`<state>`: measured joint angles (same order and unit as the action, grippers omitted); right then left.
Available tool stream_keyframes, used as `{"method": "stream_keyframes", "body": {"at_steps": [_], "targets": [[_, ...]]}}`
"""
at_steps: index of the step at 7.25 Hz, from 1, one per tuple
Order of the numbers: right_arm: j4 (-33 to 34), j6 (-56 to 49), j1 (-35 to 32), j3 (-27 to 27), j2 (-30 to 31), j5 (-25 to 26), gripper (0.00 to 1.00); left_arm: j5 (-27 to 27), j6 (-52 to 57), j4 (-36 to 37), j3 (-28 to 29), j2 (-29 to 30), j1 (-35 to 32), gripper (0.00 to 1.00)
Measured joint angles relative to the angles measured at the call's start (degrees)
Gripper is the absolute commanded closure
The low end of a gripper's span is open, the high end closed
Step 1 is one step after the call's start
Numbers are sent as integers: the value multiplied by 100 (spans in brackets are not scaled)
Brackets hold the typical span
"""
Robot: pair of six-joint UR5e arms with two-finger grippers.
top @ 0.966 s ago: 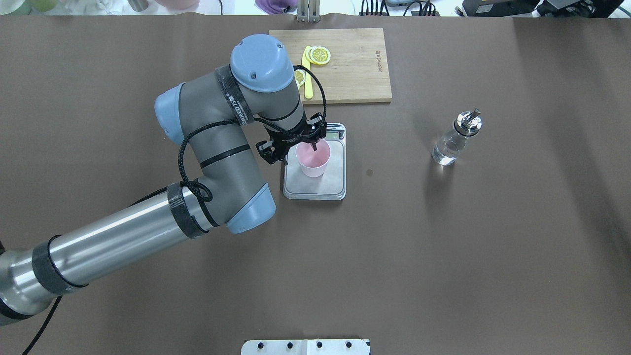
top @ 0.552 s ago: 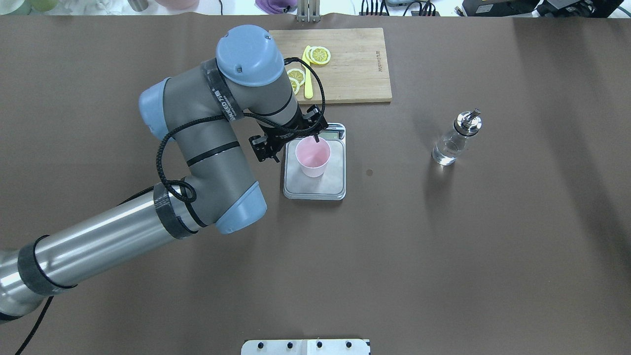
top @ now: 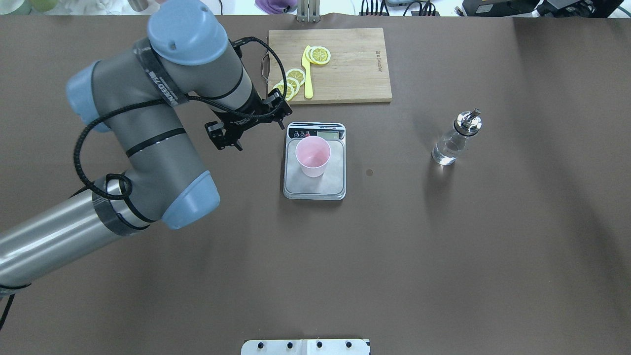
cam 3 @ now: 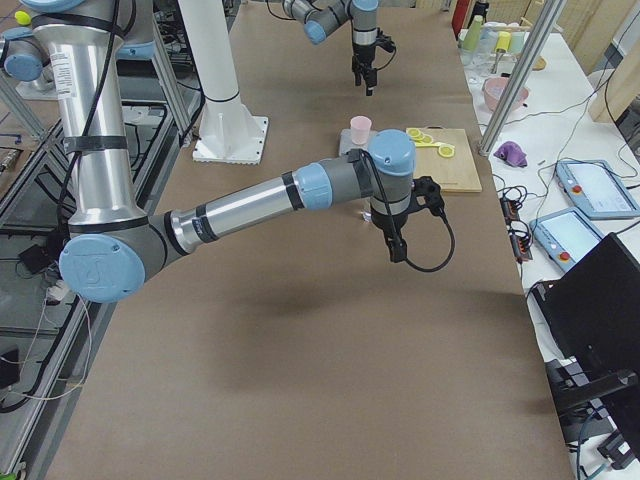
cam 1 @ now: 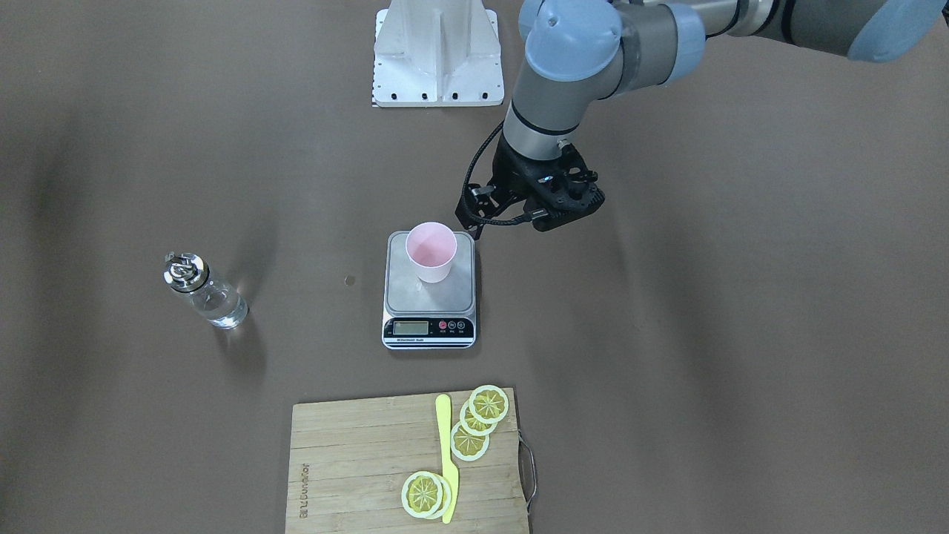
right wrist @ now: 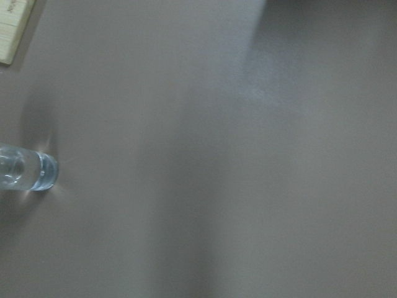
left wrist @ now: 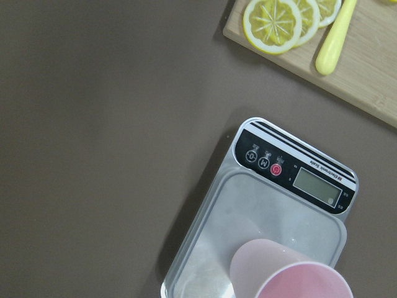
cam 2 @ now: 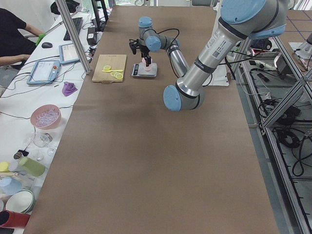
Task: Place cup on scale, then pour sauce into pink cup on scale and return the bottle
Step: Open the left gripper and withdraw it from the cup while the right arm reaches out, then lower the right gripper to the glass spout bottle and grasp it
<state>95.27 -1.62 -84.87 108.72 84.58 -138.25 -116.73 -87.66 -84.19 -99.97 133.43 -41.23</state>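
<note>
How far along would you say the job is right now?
Done: the cup stands upright on the scale, free of the left gripper, which hangs open beside it. In hand: nothing; the bottle stands untouched on the table with clear sauce inside. Left: pick up the bottle, pour into the cup, return it.

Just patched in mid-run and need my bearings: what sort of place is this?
Probably a robotics lab staged as a kitchen: a flat silver-grey kitchen scale and wooden cutting board on a brown-covered table, with tablet-like control consoles beside it.
</note>
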Motion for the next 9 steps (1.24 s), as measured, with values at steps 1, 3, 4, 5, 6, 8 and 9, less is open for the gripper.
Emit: {"method": "stream_keyframes", "body": {"at_steps": [1,3,4,5,6,8,9], "targets": [[-4,329,220,284,-29,-12,0,-30,421,431,-330,-169,-188,2],[-10,1945,935,817,-305,331,0,-49,1010,723,-778,-632,-509,2],[-9,2563,1481,1045,-391,757,0,-51,1188,755,-881,-775,-635,2],[-10,3033,2004,1255,-425,1217,1,-51,1276,764,-948,-881,-713,2],[-26,3566,2474,1462,-422,1639,1,-52,1312,765,-980,-940,-762,2],[-298,4559,3365,1704,-360,2543,1,-51,1332,758,-988,-968,-806,2],[-571,4950,3767,1733,-247,3045,1,-51,1334,756,-980,-964,-815,2]]}}
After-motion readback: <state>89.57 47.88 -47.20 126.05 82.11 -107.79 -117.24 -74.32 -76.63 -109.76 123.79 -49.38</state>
